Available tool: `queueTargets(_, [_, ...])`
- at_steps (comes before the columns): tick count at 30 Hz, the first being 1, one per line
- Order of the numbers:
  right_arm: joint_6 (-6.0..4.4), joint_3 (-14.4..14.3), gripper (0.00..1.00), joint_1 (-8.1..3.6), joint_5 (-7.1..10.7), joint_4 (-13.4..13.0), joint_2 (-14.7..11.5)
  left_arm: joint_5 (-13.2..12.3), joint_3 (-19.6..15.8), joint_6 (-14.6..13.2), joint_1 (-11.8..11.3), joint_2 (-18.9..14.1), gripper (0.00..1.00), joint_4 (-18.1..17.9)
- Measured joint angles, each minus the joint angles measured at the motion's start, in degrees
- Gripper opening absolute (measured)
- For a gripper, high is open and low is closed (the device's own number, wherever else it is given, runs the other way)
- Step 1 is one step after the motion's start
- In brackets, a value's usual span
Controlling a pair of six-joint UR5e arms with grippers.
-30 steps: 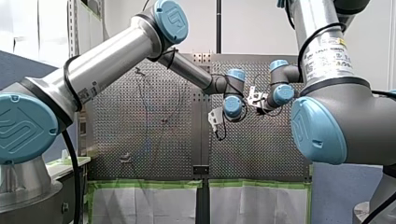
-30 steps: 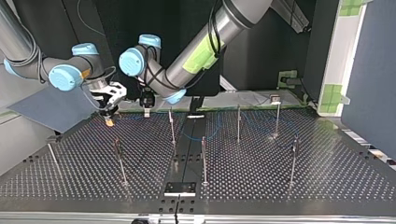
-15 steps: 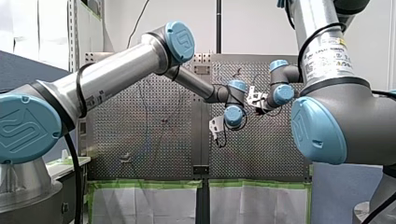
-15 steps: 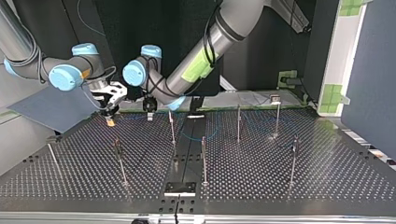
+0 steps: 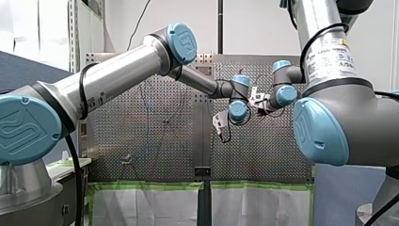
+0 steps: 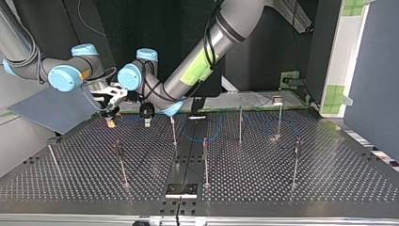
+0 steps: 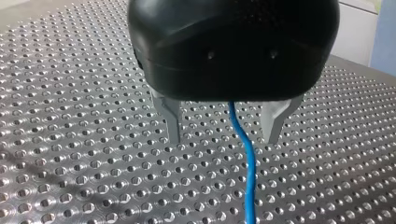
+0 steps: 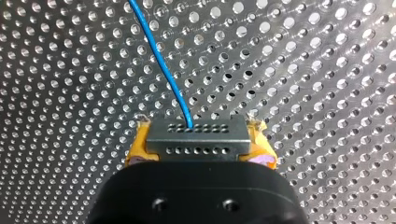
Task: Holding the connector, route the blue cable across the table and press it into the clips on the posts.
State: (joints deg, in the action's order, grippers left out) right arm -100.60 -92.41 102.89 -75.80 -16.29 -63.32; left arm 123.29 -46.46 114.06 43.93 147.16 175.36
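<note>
Connector (image 8: 197,137) clamped between yellow pads of my right gripper (image 8: 198,140), far left on table (image 6: 282,179) in top view. From it blue cable (image 8: 161,60) runs ahead, passing loose between wide-spread fingers of my left gripper (image 7: 223,128), just beside.

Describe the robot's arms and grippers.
My left arm and my right arm are silver tubes with grey joints, light-blue caps, black cables. The left wears green tape; my left gripper is black with metal fingers. My right gripper has yellow pads.
</note>
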Motion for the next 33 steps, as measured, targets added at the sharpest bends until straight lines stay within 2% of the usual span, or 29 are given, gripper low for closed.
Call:
queueTargets(1, [-0.01, 0.0, 0.00, 0.00, 0.04, 0.0, 0.0, 0.0, 0.0, -0.1, 0.0, 0.0, 0.14, 0.1])
queueTargets(2, [-0.01, 0.0, 0.00, -0.01, 0.08, 0.0, 0.0, 0.0, 0.0, -0.1, 0.0, 0.0, 0.04, 0.2])
queueTargets(4, [-0.01, 0.0, 0.00, -0.01, 0.18, 0.0, 0.0, -0.1, -0.2, -0.2, -0.1, 0.0, 0.00, 0.5])
queueTargets(11, [0.07, 0.2, 0.00, -0.07, 0.47, 0.2, -0.1, -1.7, -2.0, 0.1, -0.4, 0.0, 0.00, 0.7])
queueTargets(16, [0.20, 1.3, 0.00, -0.13, 0.84, 1.0, -0.4, -0.1, -2.3, 0.5, -0.3, -0.9, 0.00, 2.2])
queueTargets(21, [0.07, 2.9, 0.00, -0.17, 0.95, 2.9, -2.2, 2.1, -2.3, 0.6, 0.0, -3.1, 0.00, 4.6])
queueTargets(24, [-0.23, 3.8, 0.00, -0.21, 1.30, 3.6, -3.5, 2.5, -2.3, 0.5, 0.4, -4.7, 0.00, 6.2])
queueTargets(27, [-1.09, 5.0, 0.00, -0.24, 1.69, 4.7, -4.9, 2.6, -2.3, 0.3, 0.7, -6.2, 0.00, 7.6])
queueTargets(33, [-2.03, 6.8, 0.00, -0.36, 1.89, 7.7, -8.0, 2.7, -2.4, -0.4, 1.3, -9.2, 0.00, 9.4])
